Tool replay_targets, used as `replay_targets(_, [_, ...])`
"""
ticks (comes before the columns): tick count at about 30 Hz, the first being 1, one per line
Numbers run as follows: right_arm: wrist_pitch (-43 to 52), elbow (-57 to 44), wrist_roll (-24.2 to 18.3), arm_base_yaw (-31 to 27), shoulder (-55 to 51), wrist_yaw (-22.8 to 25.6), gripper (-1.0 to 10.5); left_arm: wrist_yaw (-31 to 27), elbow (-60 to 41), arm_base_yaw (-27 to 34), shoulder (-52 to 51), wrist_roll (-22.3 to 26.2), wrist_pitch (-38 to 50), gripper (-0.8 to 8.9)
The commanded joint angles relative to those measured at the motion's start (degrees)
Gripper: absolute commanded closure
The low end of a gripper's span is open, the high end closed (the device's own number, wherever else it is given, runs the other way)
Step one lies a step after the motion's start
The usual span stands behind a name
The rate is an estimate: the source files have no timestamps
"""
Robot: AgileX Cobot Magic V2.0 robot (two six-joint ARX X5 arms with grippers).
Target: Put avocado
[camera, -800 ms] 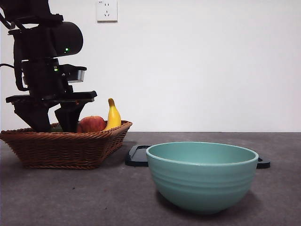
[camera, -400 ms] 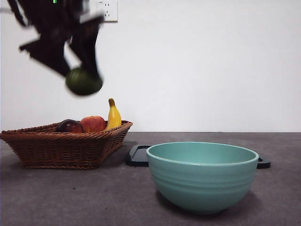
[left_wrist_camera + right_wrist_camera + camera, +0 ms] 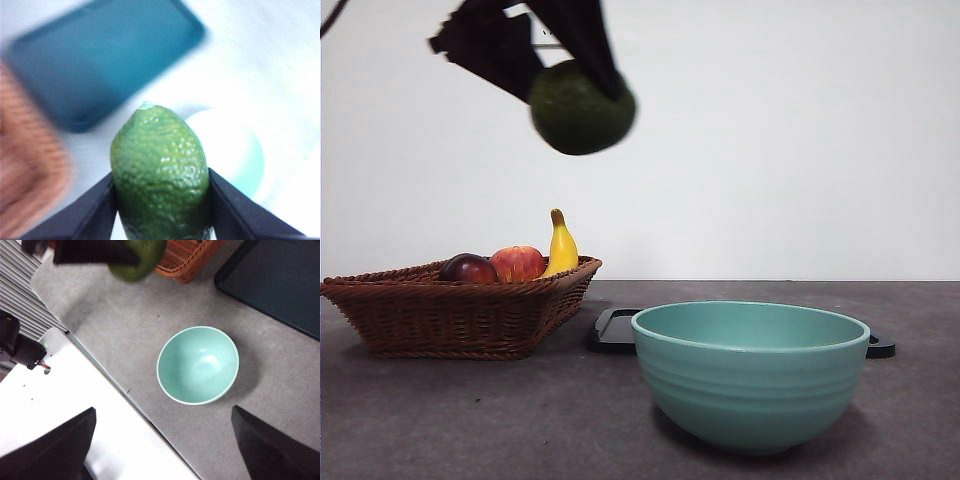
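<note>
1. The left gripper (image 3: 578, 75) hangs high above the table (image 3: 470, 420), its two black jaws clamped on the sides of the avocado (image 3: 582, 108).
2. The avocado is in the air, between the wicker basket (image 3: 450, 310) and the green bowl (image 3: 750, 375), well above both.
3. The basket holds a dark red fruit (image 3: 469, 268), an apple (image 3: 517, 263) and a banana (image 3: 560, 246).
4. A dark tray (image 3: 612, 331) lies behind the bowl.
5. The right gripper (image 3: 162, 450) waits high above the table, jaws spread wide, probably holding nothing.
</note>
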Motion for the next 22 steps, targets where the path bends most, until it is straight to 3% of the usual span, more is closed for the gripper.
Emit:
replay_targets(1, [0.55,1.07,-0.20,0.26,0.37,-0.09,5.1,0.33,1.05,-3.80,3.23,0.96,1.20,6.38])
replay_targets(13, [0.57,1.07,-0.22,0.26,0.37,1.38,5.1,0.26,1.05,-11.34,16.57,1.40,5.27,6.38])
replay_targets(22, [0.55,1.07,-0.24,0.26,0.39,1.38,5.1,-0.83,1.05,-12.44,24.65,1.60,10.36,6.37])
